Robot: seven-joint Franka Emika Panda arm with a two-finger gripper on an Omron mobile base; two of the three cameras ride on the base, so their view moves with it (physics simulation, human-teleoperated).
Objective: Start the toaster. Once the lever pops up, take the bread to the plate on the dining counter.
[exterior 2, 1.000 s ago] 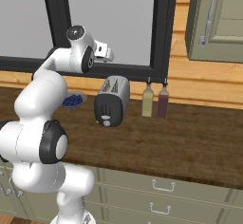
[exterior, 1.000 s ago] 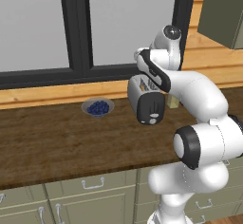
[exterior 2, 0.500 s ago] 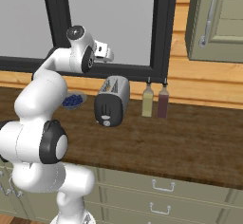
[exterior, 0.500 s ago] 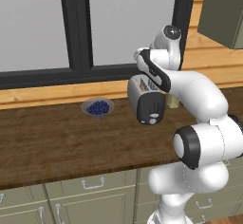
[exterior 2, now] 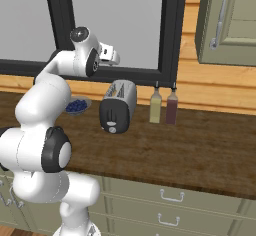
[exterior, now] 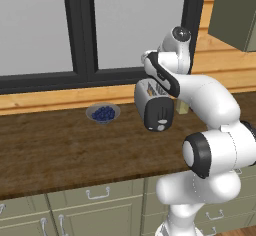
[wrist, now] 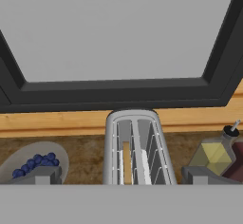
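A bowl of blueberries (exterior: 103,113) sits at the left of the wooden worktop (exterior: 60,150). Beside it stands the toaster (exterior: 154,105), black end face forward, with the bread (wrist: 126,163) apparently low in one slot. The gripper (wrist: 121,174) hovers above, fingers spread wide, empty. Two bottles (exterior 2: 163,106) stand right of the toaster.

Toaster (exterior 2: 119,106): silver-white, two slots, upright on wooden counter (exterior 2: 200,145) below the window, black end face toward the cameras. Lever (exterior 2: 111,116): pale tab on that face, above the round knob. Bread (wrist: 126,161): tan slice edge-on, sunk in left slot at 6 o'clock in hand view.
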